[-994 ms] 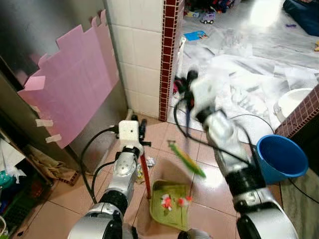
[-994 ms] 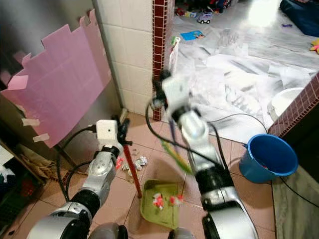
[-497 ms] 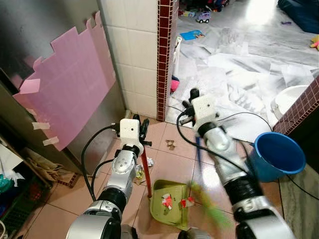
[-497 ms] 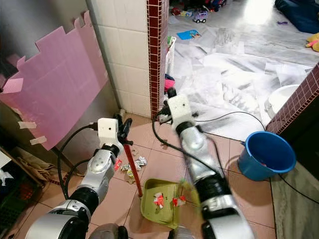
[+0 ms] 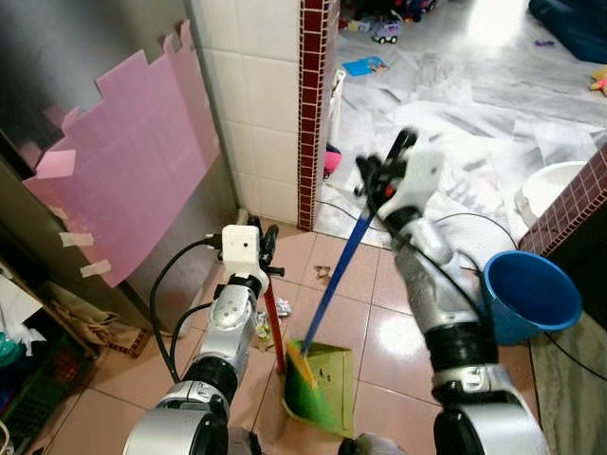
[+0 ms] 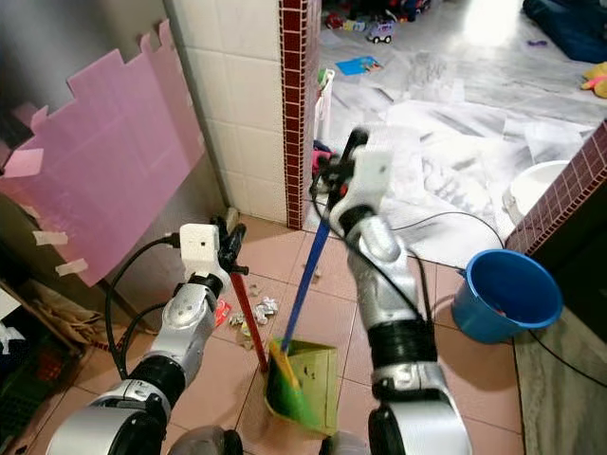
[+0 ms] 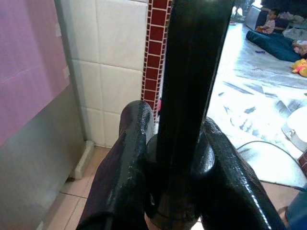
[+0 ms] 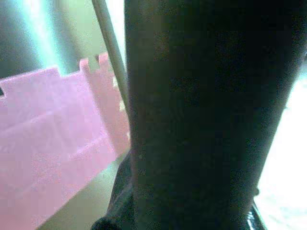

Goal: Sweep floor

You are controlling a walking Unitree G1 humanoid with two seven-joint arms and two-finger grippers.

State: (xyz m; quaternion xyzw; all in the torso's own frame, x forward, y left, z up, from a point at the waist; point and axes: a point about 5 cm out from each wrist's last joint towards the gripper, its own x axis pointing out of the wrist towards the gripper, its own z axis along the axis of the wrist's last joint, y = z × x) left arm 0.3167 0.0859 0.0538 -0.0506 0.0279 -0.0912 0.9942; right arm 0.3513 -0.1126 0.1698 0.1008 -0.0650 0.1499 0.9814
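Jaws of my right gripper [image 5: 384, 175] clamp the blue broom handle [image 5: 341, 261], slanting down-left into the green dustpan [image 5: 327, 384], whose red handle [image 5: 275, 327] my left gripper [image 5: 266, 254] pinches upright.

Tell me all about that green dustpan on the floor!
The dustpan is flat, light green, plastic-looking, and lies on the pinkish floor tiles between the arms. A red handle rises from its back edge to the left gripper, which is closed on it. The broom, with blurred green bristles and a blue stick, sweeps into it, covering its contents.
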